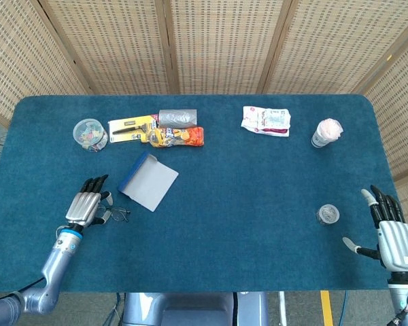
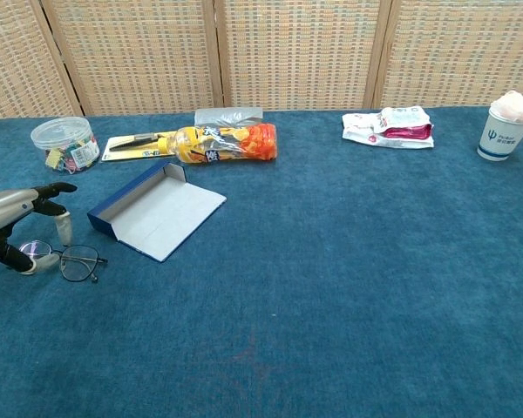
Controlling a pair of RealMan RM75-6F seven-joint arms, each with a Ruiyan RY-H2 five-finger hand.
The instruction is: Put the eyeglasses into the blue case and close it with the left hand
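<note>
Much of the left hand [image 2: 17,228] is cut off by the frame edge in the chest view, and from the head view its fingers [image 1: 94,185] cover one side of the eyeglasses [image 2: 70,259]; the wire frame is thin and hard to trace against the blue tabletop [image 1: 245,224]. In the chest view the thumb and a fingertip sit at the lens nearest the hand, touching or almost touching it; whether they pinch the frame cannot be told. The other lens lies free on the tabletop, pointing away from the hand.

The blue case [image 2: 152,209] lies open and flat, lid spread, pale lining up; the eyeglasses lie near it, on the side toward the robot and to its left, apart from it. Beyond the case lie an orange bottle [image 2: 227,143] on its side, a yellow carded tool [image 1: 132,127], a grey packet [image 1: 177,117] and a clear tub [image 2: 64,144] of small coloured bits.

The right hand [image 1: 393,234], far from the case, shows only in the head view; its fingers are spread apart and hold nothing; its forearm is cut off by the frame.
</note>
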